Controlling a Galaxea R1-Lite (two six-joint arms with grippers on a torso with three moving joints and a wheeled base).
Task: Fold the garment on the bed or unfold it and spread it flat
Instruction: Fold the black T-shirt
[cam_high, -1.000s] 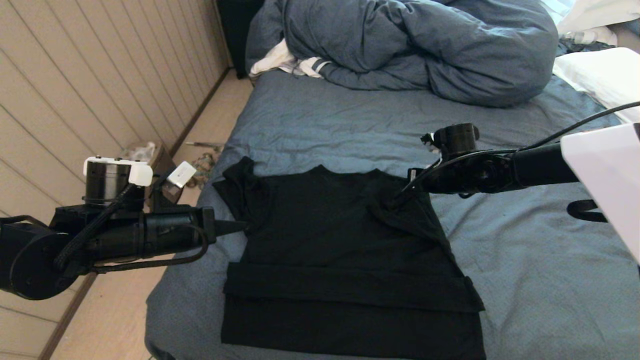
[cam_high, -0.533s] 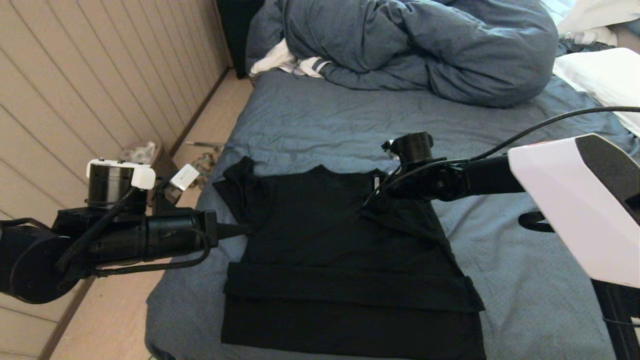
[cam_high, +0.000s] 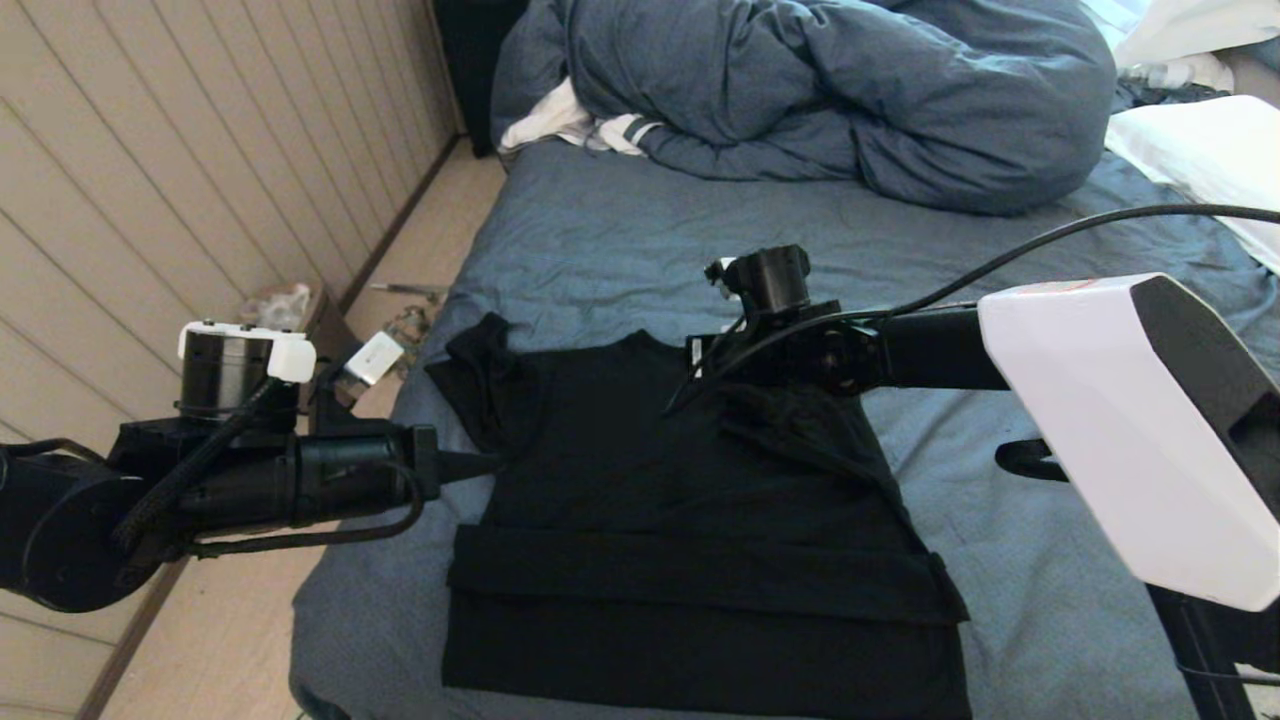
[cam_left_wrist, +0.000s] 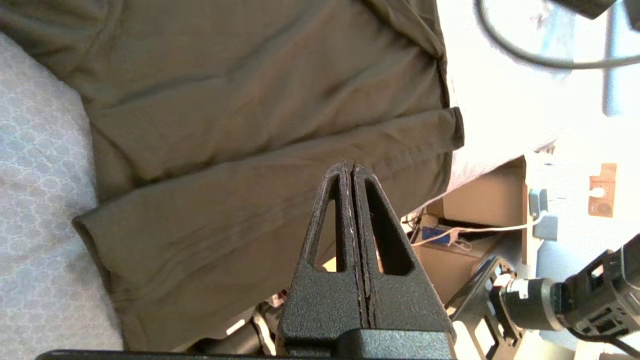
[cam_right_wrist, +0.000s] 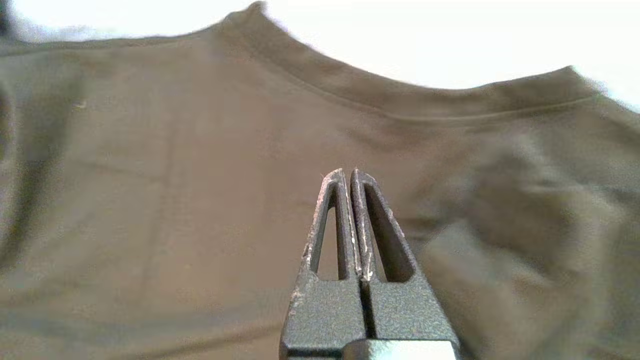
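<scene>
The garment (cam_high: 650, 480), a black T-shirt, lies flat on the bed (cam_high: 650, 240) with its collar away from me. Its lower part is folded up into a band, and its right sleeve lies folded in over the chest. My left gripper (cam_high: 490, 460) is shut with nothing in it, its tip at the shirt's left edge below the spread sleeve. In the left wrist view that gripper (cam_left_wrist: 350, 165) hovers over the garment (cam_left_wrist: 240, 125). My right gripper (cam_high: 685, 385) is shut and empty, above the upper chest near the collar. In the right wrist view it (cam_right_wrist: 349, 171) points at the collar (cam_right_wrist: 400, 102).
A bunched blue-grey duvet (cam_high: 850, 90) and a white striped cloth (cam_high: 570, 120) lie at the far end of the bed. A white pillow (cam_high: 1200, 150) sits far right. The bed's left edge drops to the floor with clutter (cam_high: 400, 325) by the wall.
My right arm has swept left across the shirt, from the right shoulder to near the middle of the collar. The left arm has barely moved.
</scene>
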